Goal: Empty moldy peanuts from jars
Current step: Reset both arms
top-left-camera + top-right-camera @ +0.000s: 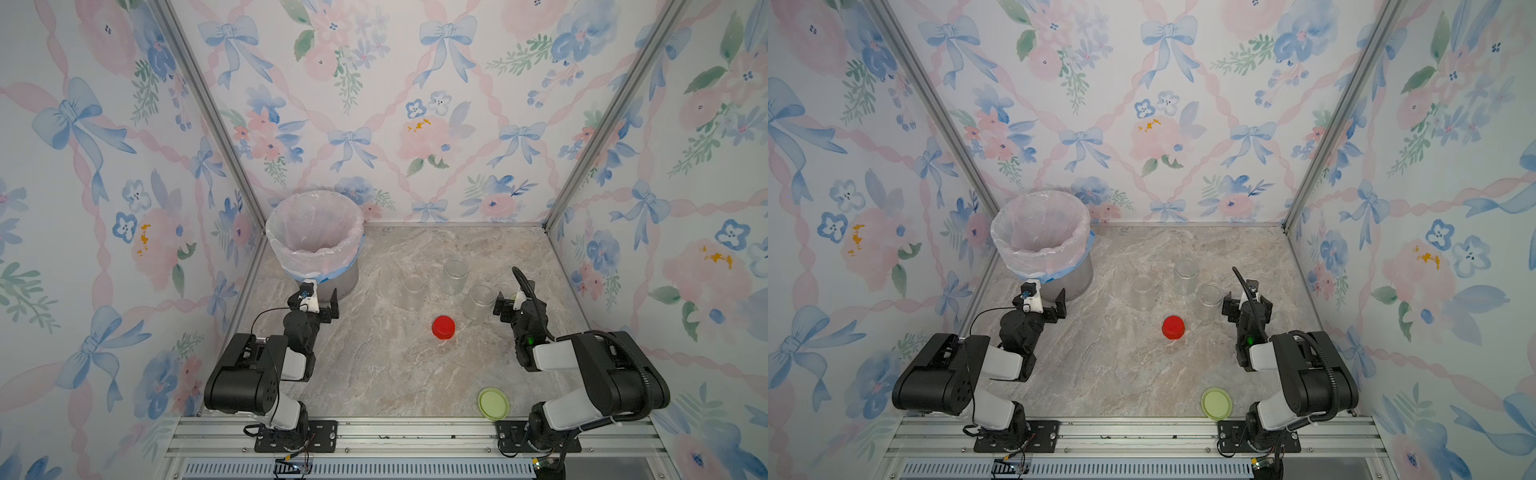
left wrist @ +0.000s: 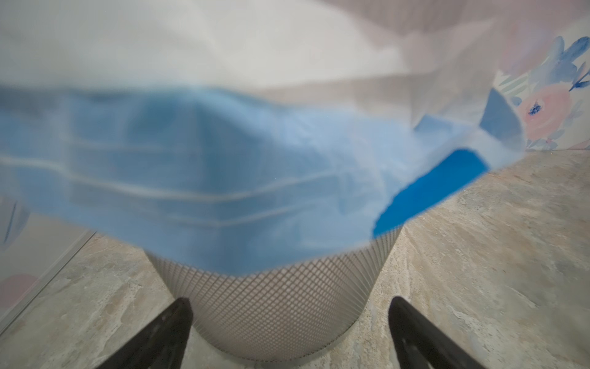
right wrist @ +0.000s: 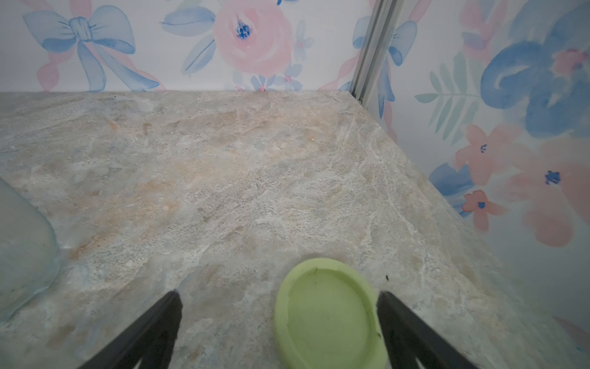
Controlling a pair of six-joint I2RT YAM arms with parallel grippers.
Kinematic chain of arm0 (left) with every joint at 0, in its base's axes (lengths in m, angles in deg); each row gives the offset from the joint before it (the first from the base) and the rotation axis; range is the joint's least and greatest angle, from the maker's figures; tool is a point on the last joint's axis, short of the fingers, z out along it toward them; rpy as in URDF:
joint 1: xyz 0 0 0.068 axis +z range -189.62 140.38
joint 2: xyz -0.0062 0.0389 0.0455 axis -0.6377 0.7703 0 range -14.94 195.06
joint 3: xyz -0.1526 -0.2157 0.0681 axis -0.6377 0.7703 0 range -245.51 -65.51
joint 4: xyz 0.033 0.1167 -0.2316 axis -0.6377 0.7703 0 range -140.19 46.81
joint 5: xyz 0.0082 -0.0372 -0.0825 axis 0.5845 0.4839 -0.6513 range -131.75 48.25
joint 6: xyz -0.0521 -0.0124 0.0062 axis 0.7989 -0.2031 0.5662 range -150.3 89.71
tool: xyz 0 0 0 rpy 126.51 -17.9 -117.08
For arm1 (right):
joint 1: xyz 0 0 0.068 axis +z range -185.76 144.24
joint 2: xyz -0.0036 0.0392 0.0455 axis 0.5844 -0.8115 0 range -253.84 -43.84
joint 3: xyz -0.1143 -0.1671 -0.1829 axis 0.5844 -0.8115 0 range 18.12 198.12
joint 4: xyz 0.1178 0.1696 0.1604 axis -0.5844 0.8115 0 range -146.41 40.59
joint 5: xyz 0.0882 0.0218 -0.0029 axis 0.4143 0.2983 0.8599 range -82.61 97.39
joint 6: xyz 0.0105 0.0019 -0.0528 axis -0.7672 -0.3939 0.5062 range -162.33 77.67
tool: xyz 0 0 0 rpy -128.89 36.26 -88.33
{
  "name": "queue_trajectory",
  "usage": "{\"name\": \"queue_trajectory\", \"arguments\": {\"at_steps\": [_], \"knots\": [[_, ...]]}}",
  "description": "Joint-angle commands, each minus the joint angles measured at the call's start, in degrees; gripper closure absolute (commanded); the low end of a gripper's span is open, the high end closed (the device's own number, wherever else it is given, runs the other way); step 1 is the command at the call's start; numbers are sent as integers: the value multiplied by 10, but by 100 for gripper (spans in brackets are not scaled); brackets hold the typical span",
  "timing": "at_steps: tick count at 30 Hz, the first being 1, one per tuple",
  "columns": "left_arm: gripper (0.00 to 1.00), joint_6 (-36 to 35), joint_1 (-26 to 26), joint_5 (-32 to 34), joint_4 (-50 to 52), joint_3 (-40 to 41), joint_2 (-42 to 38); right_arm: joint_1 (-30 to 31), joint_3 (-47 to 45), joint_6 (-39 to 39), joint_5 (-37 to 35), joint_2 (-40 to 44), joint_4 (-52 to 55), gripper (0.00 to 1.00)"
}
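Three clear jars stand open, upright and empty in both top views: one on the left, one at the back and one on the right. No moldy peanuts show anywhere. A red lid lies in front of the jars. A pale green lid lies by the front rail. My right gripper hangs open just right of the right jar. Under it, between its fingers, a second green lid lies upside down on the table. My left gripper is open and empty, facing the bin's base.
A grey mesh bin lined with a pale bag with blue trim stands at the back left; its inside is partly hidden. Its bag and wall fill much of the left wrist view. Wallpapered walls close in three sides, and an aluminium rail runs along the front.
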Motion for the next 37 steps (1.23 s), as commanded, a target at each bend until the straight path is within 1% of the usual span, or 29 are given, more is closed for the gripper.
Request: {"name": "queue_trajectory", "arguments": {"at_steps": [1,3,11,14,37], "knots": [[2,-11,-4,4,-21,5,6,5,9,8,-10,-8,-39,3],[2,-9,-3,5,-21,4,7,7,14,10,-13,-15,-40,3],[2,-4,-3,17,-21,0,11,5,50,3,-18,-13,31,2],[2,8,-3,54,-20,-4,14,2,51,3,-15,-12,33,3],[2,9,-4,57,-18,-4,13,-3,53,-1,-2,-12,39,2]]}}
